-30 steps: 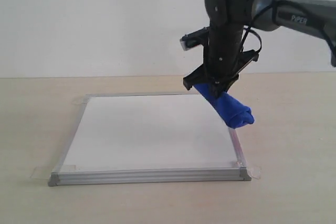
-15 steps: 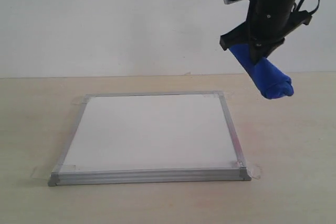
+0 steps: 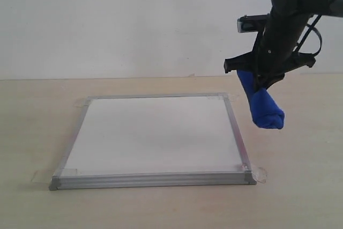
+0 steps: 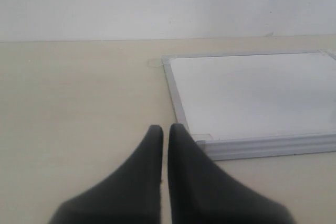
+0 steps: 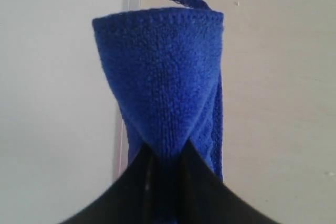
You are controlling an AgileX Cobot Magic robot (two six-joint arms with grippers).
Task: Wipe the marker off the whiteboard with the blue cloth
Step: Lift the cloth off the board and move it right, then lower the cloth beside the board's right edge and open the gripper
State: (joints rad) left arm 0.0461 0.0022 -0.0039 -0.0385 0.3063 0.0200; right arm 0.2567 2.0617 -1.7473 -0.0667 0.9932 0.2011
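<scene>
The whiteboard [image 3: 153,135] lies flat on the table, its white face showing no red marker line in any view. My right gripper [image 3: 258,81] hangs in the air just right of the board's right edge, shut on the blue cloth [image 3: 261,105], which dangles from it as a rolled bundle clear of the table. In the right wrist view the cloth [image 5: 163,82] fans out from the shut gripper [image 5: 168,153] over the board's frame [image 5: 128,3]. My left gripper [image 4: 165,129] is shut and empty, well above the table by the whiteboard's [image 4: 252,93] corner.
The light wooden table [image 3: 300,186] stretches around the board. Clear tape tabs [image 3: 260,174] hold the board's corners. A plain white wall [image 3: 107,20] stands behind.
The right arm rose from the board's right edge with the cloth, swung right, and has now come back down a little with the cloth hanging steeper. The left gripper's earlier state is not shown.
</scene>
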